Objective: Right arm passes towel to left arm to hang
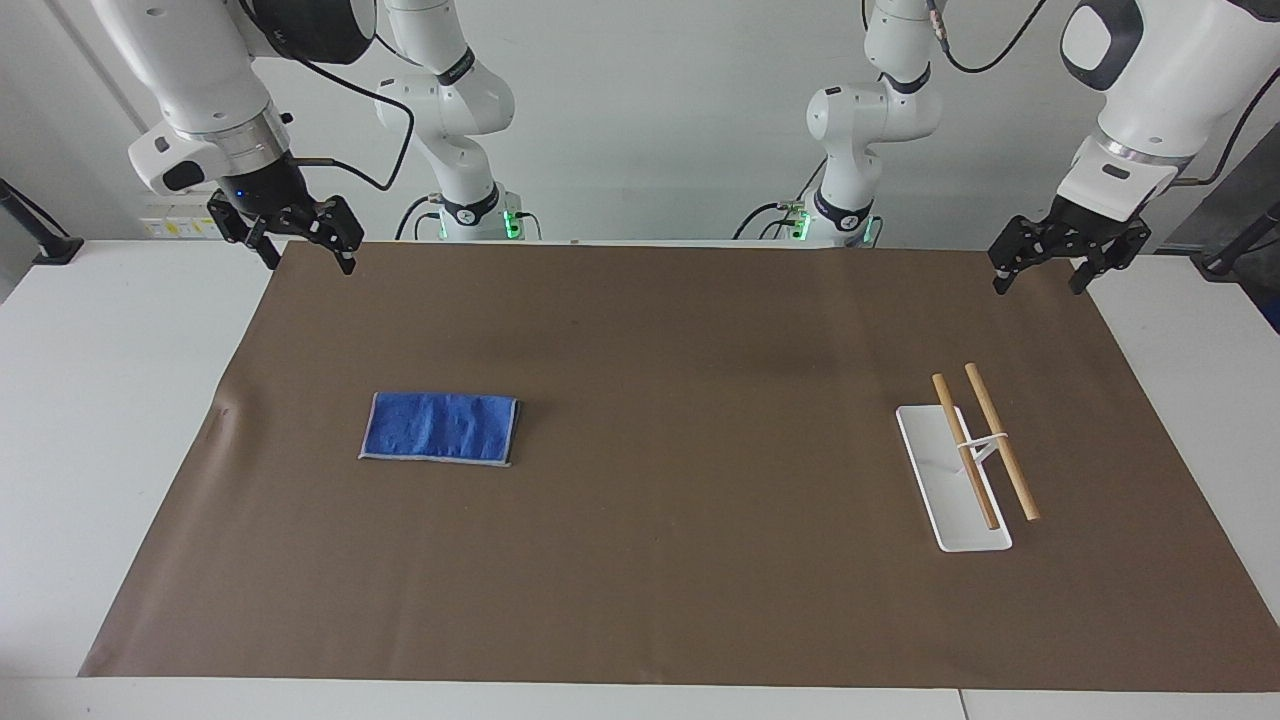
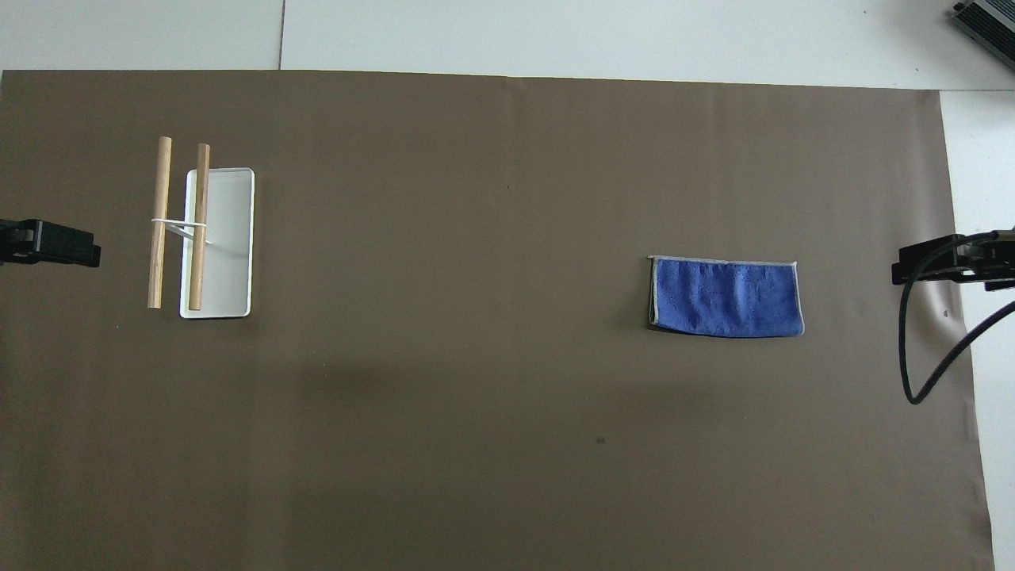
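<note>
1. two arms hung raised at the robots' end of the table, both waiting, one at each end of the brown mat (image 1: 660,520).
2. right gripper (image 1: 305,245) hovered over the mat's edge at the right arm's end, fingers spread apart with nothing between them.
3. left gripper (image 1: 1040,268) hovered over the mat's edge at the left arm's end, fingers likewise spread and empty.
4. towel (image 1: 440,428) lay flat and folded on the mat, toward the right arm's end of the table, well apart from both grippers.
5. its long axis ran along the table's length, from one arm's end toward the other; its short sides faced the two ends of the table.
6. a thin pale edging showed along its borders, and in the overhead view the towel (image 2: 725,296) sat slightly skewed to the mat's edges.
7. a rack (image 1: 950,480) stood toward the left arm's end of the mat, well apart from the towel: a white tray with two wooden rods (image 1: 985,440) carried above it on a thin white support.
8. the rods lay side by side, their long axes crosswise to the towel's, running nearer-to-farther from the robots.
9. one rod sat over the tray, the other just beside it over the mat.
</note>
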Tool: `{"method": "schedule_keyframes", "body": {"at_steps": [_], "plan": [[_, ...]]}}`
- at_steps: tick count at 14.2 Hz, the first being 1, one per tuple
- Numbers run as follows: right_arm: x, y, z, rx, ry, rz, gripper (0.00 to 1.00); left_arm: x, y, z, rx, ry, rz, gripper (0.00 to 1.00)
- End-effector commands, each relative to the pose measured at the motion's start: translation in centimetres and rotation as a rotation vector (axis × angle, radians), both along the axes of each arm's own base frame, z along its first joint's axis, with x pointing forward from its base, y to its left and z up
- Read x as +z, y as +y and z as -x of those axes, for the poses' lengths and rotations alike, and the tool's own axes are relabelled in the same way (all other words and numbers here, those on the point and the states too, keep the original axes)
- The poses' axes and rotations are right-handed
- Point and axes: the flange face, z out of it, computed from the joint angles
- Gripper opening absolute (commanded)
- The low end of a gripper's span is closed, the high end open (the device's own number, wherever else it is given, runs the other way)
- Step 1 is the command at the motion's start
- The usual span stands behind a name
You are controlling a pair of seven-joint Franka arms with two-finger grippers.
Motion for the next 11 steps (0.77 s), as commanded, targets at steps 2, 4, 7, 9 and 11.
{"method": "schedule_keyframes", "body": {"at_steps": [2, 4, 7, 9, 11], "plan": [[0.12, -0.24, 0.73, -0.013, 0.001, -0.011, 1.00, 0.13, 0.18, 0.88, 0.013, 0.007, -0.008, 1.00], [-0.08, -0.31, 0.79, -0.019, 0.004, -0.013, 1.00, 0.13, 0.10, 0.88, 0.012, 0.007, -0.008, 1.00], [-0.11, -0.23, 0.85, -0.017, 0.002, -0.013, 1.00, 0.13, 0.18, 0.88, 0.013, 0.007, -0.008, 1.00], [-0.17, -0.23, 0.84, -0.017, 0.002, -0.013, 1.00, 0.13, 0.18, 0.88, 0.013, 0.007, -0.008, 1.00], [-0.23, -0.25, 0.83, -0.017, 0.002, -0.012, 1.00, 0.13, 0.18, 0.88, 0.013, 0.007, -0.008, 1.00]]}}
